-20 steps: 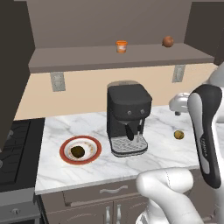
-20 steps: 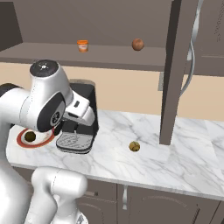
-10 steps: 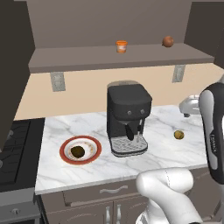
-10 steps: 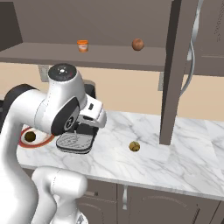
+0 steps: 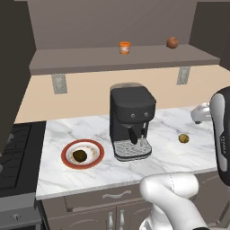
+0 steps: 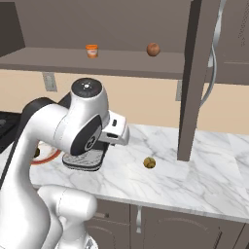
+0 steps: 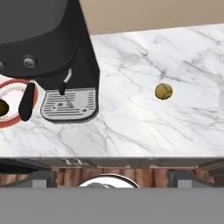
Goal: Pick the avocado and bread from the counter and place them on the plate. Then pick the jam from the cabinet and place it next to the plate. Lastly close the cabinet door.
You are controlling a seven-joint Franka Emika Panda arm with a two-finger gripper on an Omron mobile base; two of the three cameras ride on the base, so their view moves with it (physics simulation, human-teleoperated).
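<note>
Swung rightward since the earlier frames, the white arm now carries the gripper (image 6: 124,134), jaws apart and empty, toward the small tan-yellow bread lump (image 7: 163,91) on the white marble surface (image 7: 131,118). The dark avocado (image 5: 80,156) lies on the red-rimmed plate (image 5: 99,152); the bread is judged next.

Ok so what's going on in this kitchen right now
A robot arm is partway through plating food. The avocado already sits on the plate, left of the coffee machine. The bread still lies on the counter to the machine's right. The tool is open and empty, looking down over the counter. The jam waits on the open cabinet shelf.
</note>
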